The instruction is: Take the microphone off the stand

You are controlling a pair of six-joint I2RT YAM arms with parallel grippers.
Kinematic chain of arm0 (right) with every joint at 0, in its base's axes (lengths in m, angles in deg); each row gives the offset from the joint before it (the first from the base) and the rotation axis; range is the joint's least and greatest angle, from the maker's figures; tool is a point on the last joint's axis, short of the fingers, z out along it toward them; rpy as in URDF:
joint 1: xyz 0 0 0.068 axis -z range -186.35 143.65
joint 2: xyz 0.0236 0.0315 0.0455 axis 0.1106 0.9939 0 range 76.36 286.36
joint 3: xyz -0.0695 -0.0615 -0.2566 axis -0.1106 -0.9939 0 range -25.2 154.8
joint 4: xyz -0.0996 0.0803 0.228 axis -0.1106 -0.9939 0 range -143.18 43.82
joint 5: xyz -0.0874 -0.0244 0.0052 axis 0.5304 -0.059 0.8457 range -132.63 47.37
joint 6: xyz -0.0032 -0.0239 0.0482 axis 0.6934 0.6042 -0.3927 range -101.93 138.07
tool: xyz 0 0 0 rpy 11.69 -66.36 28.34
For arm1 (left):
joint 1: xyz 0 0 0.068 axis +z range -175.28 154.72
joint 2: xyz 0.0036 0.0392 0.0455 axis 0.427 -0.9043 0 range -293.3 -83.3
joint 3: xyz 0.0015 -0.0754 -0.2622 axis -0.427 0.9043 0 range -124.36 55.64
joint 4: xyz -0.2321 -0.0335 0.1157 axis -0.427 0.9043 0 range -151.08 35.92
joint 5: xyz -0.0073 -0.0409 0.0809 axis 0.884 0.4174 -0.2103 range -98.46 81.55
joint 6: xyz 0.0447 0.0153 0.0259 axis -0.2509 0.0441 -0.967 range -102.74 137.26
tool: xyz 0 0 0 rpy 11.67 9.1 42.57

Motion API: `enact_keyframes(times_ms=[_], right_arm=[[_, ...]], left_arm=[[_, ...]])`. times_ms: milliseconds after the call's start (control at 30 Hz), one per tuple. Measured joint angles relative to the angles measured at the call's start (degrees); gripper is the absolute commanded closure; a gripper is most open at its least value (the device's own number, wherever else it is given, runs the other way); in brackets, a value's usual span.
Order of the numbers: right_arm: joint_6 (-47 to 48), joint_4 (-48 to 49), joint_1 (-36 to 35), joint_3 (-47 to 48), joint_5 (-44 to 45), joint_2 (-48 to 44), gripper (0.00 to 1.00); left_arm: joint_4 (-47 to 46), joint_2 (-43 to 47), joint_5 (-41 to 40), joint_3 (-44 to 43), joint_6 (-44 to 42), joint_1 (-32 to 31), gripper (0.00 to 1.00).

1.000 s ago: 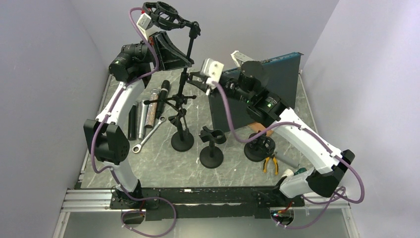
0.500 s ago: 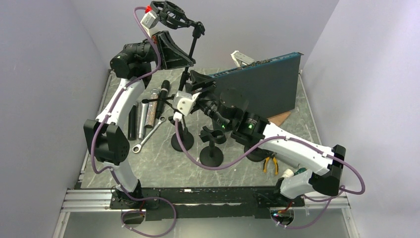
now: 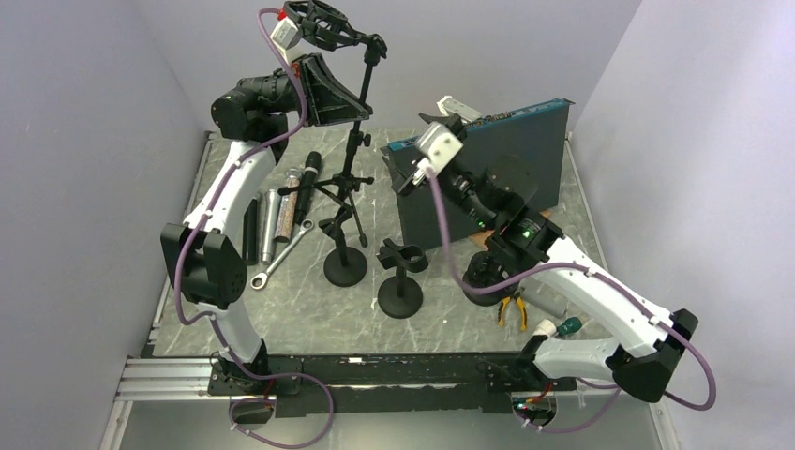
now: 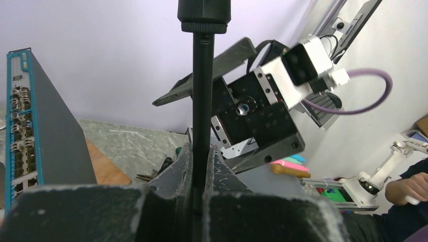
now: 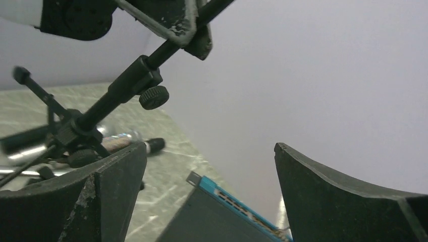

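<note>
**Left arm:** held high with the elbow bent. The left gripper [image 4: 199,166] is clamped on the thin black pole [image 4: 203,101] of the stand [image 3: 345,270], and the pole runs upright between its fingers. Above the gripper, the pole carries a ring-shaped cradle [image 3: 323,21]. No microphone sits inside the cradle.

**Right arm:** lifted just beyond the pole. The right gripper [image 5: 209,147] is spread wide and holds nothing. It faces the pole's clamp knob [image 5: 154,97]. A blue-edged box [image 3: 548,150] stands below and behind this gripper.
</note>
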Motion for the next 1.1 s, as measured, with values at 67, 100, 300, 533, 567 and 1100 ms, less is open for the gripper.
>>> enact_keyframes(times_ms=[67,100,300,533,567,1100], right_arm=[[-7.9,-1.1,2.7,0.7,-3.9,-0.2,0.01],[-12.3,-2.3,4.5,1.8,-6.6,0.3,0.01],[-36.8,-7.6,14.6,11.3,-26.8,7.2,0.11],[-67.3,0.8,20.5,16.3,-50.8,16.8,0.18],[-70.6,2.6,20.8,16.2,-52.6,17.7,0.18],[-97.6,26.8,21.5,15.6,-61.8,25.8,0.43]], left_arm=[[1.0,0.0,0.0,0.0,-1.2,0.0,1.0],[1.5,0.0,0.0,0.0,-1.8,0.0,1.0],[5.3,0.3,0.0,0.1,-5.6,0.1,1.0],[8.3,2.5,0.1,2.0,-8.6,0.1,1.0],[8.4,2.7,0.1,2.0,-8.7,0.1,1.0],[8.5,3.4,0.1,2.0,-8.6,0.0,1.0]])
